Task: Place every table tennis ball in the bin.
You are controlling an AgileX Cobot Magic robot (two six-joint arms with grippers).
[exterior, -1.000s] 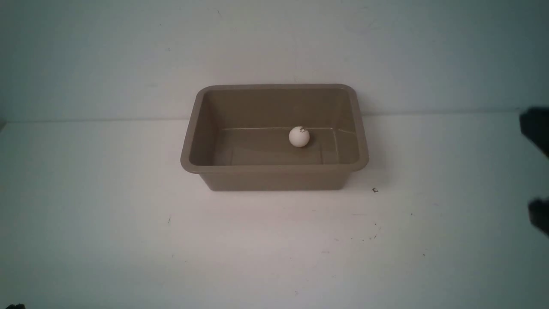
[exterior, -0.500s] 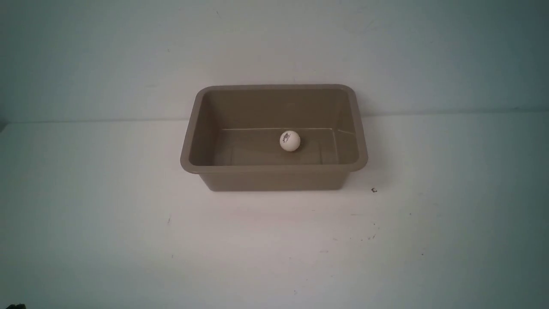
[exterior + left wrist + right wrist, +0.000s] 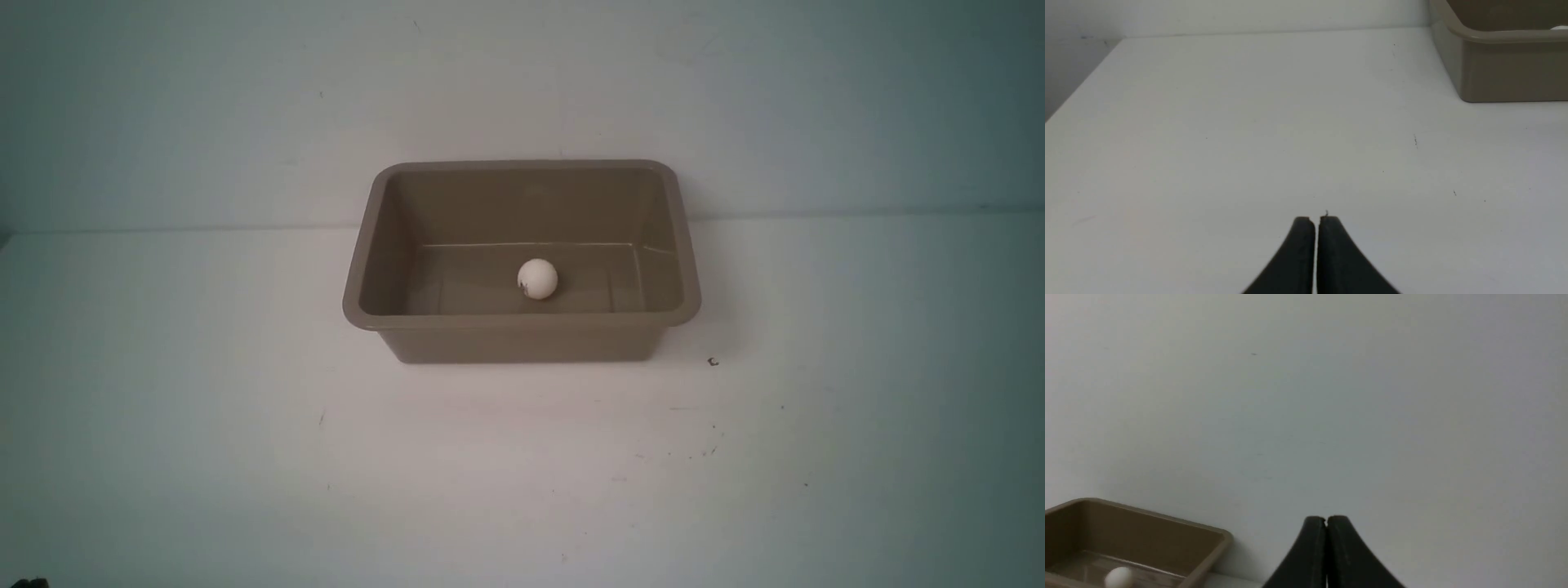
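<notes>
We see the table tennis ball (image 3: 537,278) lying inside the bin (image 3: 522,323). It rests on the glossy floor clear of the near wall, about midway across the bin's width, and it touches neither side wall. The bin stands on the worktop (image 3: 522,474), centred between our two arms and towards the back wall.

Only a scrap of our left arm shows in the front view, so both sit well back from the bin. The left end effector (image 3: 1316,221) is clenched, tips pressed together with nothing between them, and it hangs low over bare worktop. From it the bin lies ahead and towards our right, well apart, and only one corner and part of the rim reach its wrist camera. The right end effector (image 3: 1326,520) is likewise clenched and empty. It points mostly at the wall, and its camera sees into the bin only in its lower left corner, so we judge that it is held higher, with the bin ahead and towards our left.

Which arm is nearer we cannot tell from these views. The ball is a sphere, so no long axis governs an approach.

No other ball appears on the worktop in any view. We therefore judge the task done, and the coming move calls for no reach, only that both arms stay clear of the bin.
</notes>
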